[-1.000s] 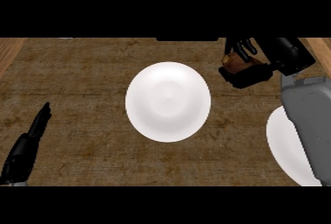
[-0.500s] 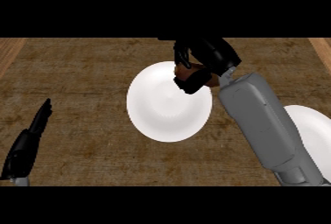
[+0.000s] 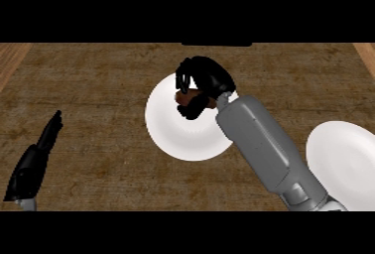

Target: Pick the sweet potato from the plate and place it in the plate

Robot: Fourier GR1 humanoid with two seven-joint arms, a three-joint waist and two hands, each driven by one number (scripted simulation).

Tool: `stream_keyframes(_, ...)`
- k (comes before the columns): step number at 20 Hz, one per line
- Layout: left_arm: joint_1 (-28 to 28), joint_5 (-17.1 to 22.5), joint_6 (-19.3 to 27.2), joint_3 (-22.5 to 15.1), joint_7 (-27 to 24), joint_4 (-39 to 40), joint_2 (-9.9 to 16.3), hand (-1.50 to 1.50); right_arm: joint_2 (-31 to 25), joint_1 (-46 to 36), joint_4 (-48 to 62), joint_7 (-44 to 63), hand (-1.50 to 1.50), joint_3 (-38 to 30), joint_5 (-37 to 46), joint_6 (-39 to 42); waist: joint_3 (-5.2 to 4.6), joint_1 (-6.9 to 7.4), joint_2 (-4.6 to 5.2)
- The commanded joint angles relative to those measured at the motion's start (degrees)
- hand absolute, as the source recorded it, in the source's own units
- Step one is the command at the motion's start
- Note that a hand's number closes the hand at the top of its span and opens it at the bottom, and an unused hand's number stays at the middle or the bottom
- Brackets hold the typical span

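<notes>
Right hand [image 3: 203,82]: hovering over upper part of centre plate [image 3: 176,136], fingers curling down & wrapping round the sweet potato [image 3: 192,99]; grey forearm [image 3: 260,146] running diag. from lower right up to it.
Sweet potato: sitting inside right hand's grip, only a brown patch showing betw. black fingers; positioned above centre plate's upper-middle area. Can't tell if it's touching plate surface.
Centre plate: white, lying on wood counter [image 3: 95,84], mid-view; forearm overlapping its right edge.
Second plate [image 3: 344,166]: white, at view's right edge, partly cut off, just beside forearm's lower end.
Left hand [image 3: 35,161]: resting at lower left, fingers straight & pressed together, pointing up; well apart from both plates, holding nothing.
</notes>
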Motion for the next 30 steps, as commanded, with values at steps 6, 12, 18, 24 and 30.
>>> stream_keyframes(6, -2.2, 1.3, -2.4, 2.8, -0.3, 2.5, 1.9, 0.0, 0.9, -3.7, 12.6, -1.7, -1.5, 4.4, -10.1, -11.2, 0.01, -0.16, -0.02)
stream_keyframes(12, 2.0, -0.9, -0.4, 0.0, -0.4, -1.0, -1.2, 0.0, 0.9, -3.0, 8.1, -4.4, -1.5, -0.7, -19.2, -18.7, 0.03, -0.17, -0.11)
stream_keyframes(18, 1.3, -1.3, 0.7, 1.1, 1.0, -1.7, -1.2, 0.0, -2.7, -1.2, 8.4, -6.0, -1.5, -11.6, -22.6, -19.2, 0.03, -1.42, -0.21)
stream_keyframes(24, 5.0, -0.4, -0.6, 1.4, -1.4, -3.8, -1.2, 0.0, -11.5, 2.6, 10.7, -17.8, -1.5, -21.2, -32.3, -6.2, 0.07, -0.74, -0.05)
stream_keyframes(30, 3.2, -2.3, 0.0, -0.3, -2.4, -1.6, -2.5, 0.0, -19.8, 2.0, 21.0, -30.2, -1.5, -25.3, -33.7, 4.5, 0.07, -0.25, 0.23)
